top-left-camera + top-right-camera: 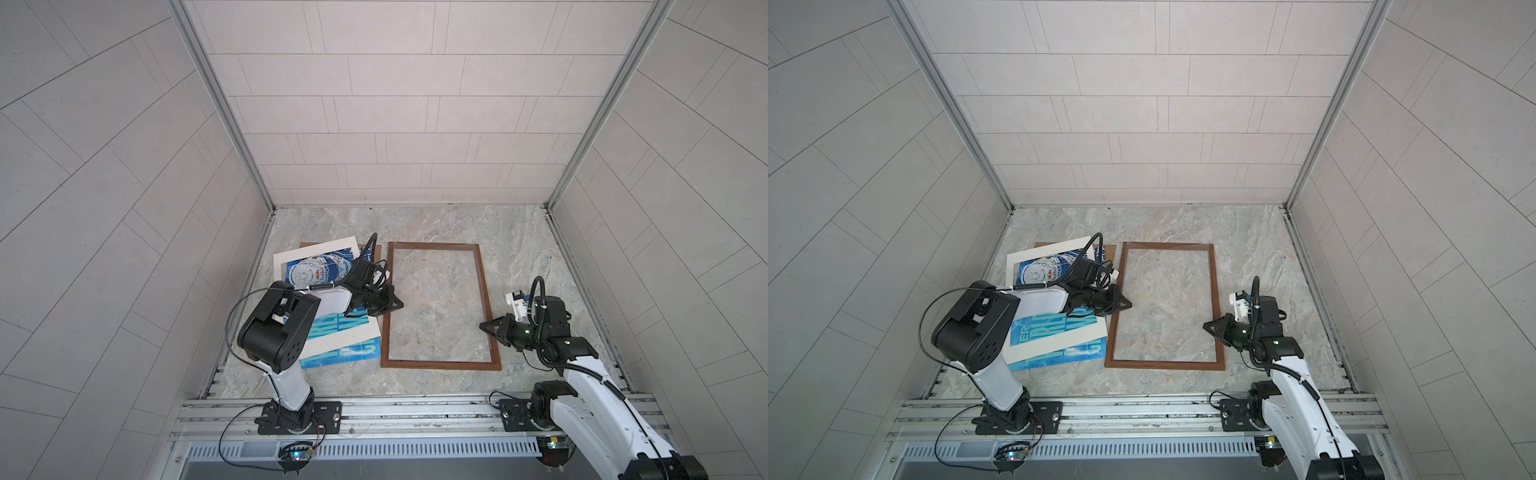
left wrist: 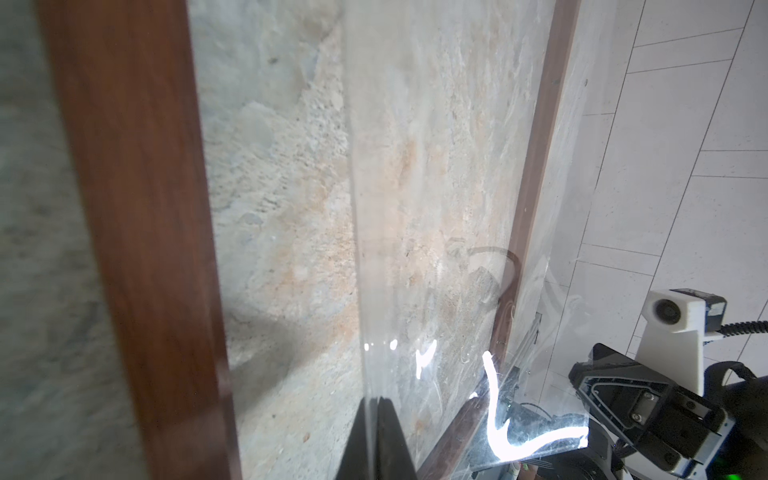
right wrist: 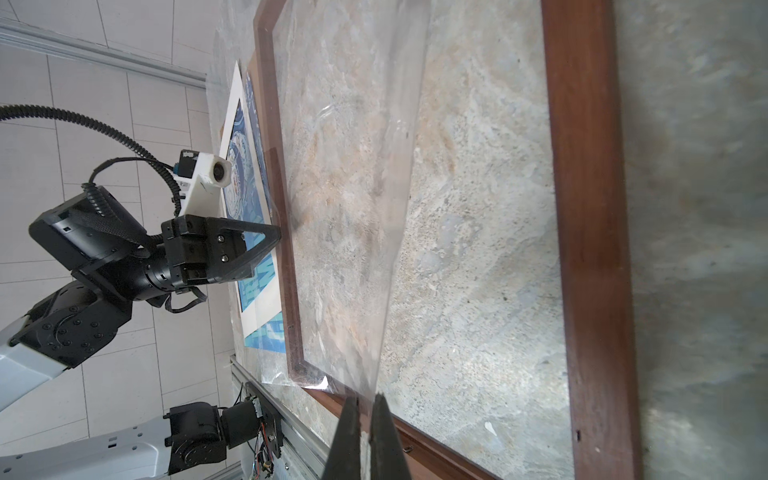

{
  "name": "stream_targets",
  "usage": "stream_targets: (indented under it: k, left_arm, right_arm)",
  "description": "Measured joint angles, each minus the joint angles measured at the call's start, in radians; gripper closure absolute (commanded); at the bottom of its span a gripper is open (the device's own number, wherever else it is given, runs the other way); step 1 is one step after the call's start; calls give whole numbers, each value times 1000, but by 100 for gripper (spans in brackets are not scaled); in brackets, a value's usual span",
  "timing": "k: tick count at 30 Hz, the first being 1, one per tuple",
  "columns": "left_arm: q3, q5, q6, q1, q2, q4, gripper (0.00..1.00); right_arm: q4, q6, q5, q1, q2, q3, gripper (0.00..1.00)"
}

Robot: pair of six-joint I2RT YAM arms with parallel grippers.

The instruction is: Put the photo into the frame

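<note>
Clamped tight, left claw (image 1: 397, 305) and right claw (image 1: 484, 326) hold a clear plastic sheet (image 3: 353, 208) over the dark-brown wooden frame (image 1: 434, 244). The blue paper photo (image 1: 353, 353) lies beside it, under a white cardboard mat (image 1: 340, 333). Looks floppy, so pinch its exposed edge.

Marbled grey-beige bench (image 1: 432, 224) is spreading beneath the left hand (image 1: 400, 305) and the right hand (image 1: 483, 326). Pale tiled walls (image 1: 395, 104) are closing it in on three sides, aluminium posts (image 1: 220, 104) rising at the far corners. A slotted aluminium rail (image 1: 415, 411) is running along the near edge. Light is falling soft, even.

Robot test cell, tiled panel walls (image 1: 374, 104), marble-look tabletop (image 1: 519, 249), aluminium rails (image 1: 415, 411)
</note>
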Motion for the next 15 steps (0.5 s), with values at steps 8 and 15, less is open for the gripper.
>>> stream_targets:
  k: [8, 15]
  left_arm:
    - [-2, -3, 0, 0, 26, 30, 100]
    - [-5, -5, 0, 0, 30, 43, 100]
  right_arm:
    - [0, -14, 2, 0, 8, -9, 100]
    - [-24, -14, 2, 0, -48, -9, 100]
